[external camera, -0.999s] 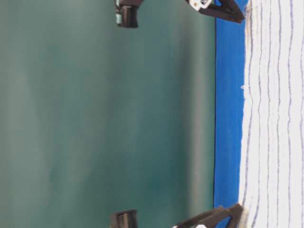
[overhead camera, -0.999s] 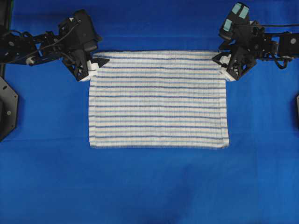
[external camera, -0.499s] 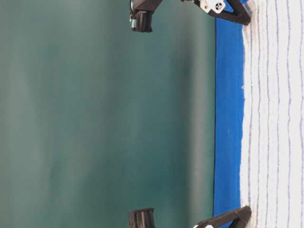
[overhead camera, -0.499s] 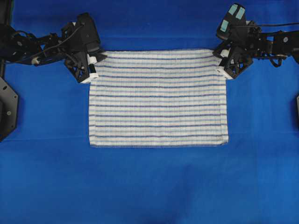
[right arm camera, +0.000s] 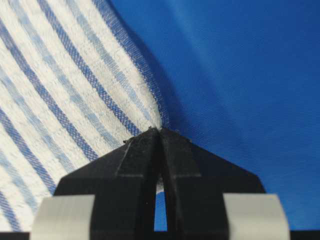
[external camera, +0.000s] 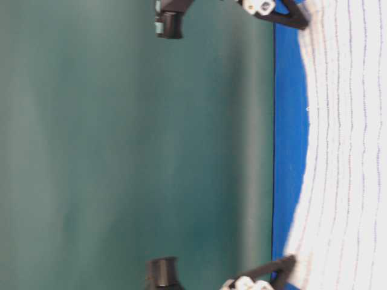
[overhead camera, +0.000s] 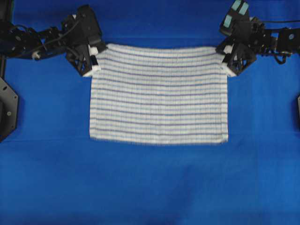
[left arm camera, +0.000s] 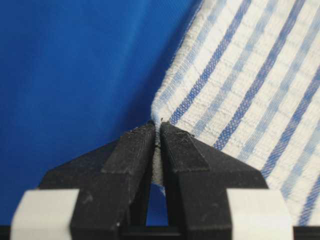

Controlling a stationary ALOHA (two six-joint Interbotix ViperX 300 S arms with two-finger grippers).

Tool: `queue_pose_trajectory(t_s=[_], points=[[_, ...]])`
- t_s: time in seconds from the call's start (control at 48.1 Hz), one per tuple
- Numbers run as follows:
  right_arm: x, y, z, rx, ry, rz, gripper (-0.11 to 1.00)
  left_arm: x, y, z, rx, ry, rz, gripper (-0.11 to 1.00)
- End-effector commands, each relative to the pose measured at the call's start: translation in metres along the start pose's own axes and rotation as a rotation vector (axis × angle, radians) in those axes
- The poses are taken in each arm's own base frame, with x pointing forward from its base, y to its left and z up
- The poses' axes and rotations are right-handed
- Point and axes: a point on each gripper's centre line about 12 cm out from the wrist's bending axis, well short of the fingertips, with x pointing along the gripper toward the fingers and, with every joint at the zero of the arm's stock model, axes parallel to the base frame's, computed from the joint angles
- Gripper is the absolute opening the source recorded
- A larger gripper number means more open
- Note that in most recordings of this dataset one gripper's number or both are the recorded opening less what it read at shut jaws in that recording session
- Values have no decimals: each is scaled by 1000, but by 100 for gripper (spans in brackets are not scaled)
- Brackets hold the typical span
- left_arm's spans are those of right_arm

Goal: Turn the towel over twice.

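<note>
The towel [overhead camera: 159, 96], white with thin dark-blue and light-blue stripes, is spread in the middle of the blue tablecloth [overhead camera: 150, 187]. Its far edge is raised and sags between the two held corners. My left gripper [overhead camera: 97, 54] is shut on the far left corner; in the left wrist view the cloth [left arm camera: 240, 80] is pinched between the black fingers at my left gripper [left arm camera: 157, 129]. My right gripper [overhead camera: 223, 55] is shut on the far right corner, and the right wrist view shows the towel [right arm camera: 55, 85] pinched in my right gripper [right arm camera: 159, 131]. At table level the towel [external camera: 344, 151] curves up toward both grippers.
Black arm links [overhead camera: 23, 40] reach in from the far left and from the far right [overhead camera: 276, 40]. A black fixture [overhead camera: 7, 108] sits at the left table edge. A green wall [external camera: 133, 145] stands behind the table.
Both grippers have shut on the towel's far corners and lifted them a little. The far edge now sags between them and the near edge has drawn slightly back.
</note>
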Motion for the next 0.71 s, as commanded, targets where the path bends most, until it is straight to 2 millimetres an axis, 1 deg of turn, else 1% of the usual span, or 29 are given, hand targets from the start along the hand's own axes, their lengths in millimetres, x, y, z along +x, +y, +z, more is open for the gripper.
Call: queue_pose_trajectory(t_s=[0.0, 0.125, 0.25, 0.416, 0.541, 0.686], points=[[-16, -10, 23, 19, -84, -24, 1, -10, 15, 24, -15, -67, 37, 3], [-31, -25, 39, 24, -143, -64, 1, -21, 33, 39, -37, -99, 80, 3], [-47, -43, 60, 21, -211, -114, 1, -32, 53, 54, -62, -141, 132, 3], [-63, -64, 83, 16, -276, -177, 1, -46, 78, 73, -84, -210, 201, 3], [-69, -72, 99, 6, -315, -199, 1, -53, 93, 86, -79, -251, 241, 3], [-78, -76, 118, -23, -362, -218, 1, -58, 101, 104, 11, -293, 278, 3]])
